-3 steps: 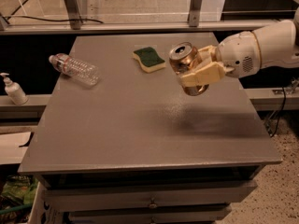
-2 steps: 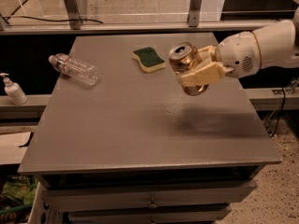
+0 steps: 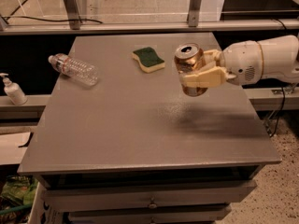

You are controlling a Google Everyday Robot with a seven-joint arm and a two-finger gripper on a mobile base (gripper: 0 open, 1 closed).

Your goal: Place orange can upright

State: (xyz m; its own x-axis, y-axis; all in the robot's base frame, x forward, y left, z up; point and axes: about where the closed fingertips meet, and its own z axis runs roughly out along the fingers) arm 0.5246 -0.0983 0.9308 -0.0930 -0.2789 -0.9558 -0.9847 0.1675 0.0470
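**Can held in the air over the right side of the table**

The grey table [image 3: 140, 125] carries two loose things, both to the left of the can. A green and yellow sponge [image 3: 148, 59] lies at the far middle. A clear plastic bottle [image 3: 74, 69] lies on its side near the far left edge; what is inside it cannot be told. A white pump dispenser [image 3: 13, 90] stands on a ledge off the table's left side.

Nothing lies on the tabletop under the can, only a shadow.

The gripper [image 3: 198, 69] reaches in from the right on a white arm [image 3: 266, 59]. Its tan fingers [image 3: 205, 77] pinch the orange can [image 3: 191, 69] from both sides. The can hangs clear of the table, nearly upright, its silver top tipped slightly toward the viewer.
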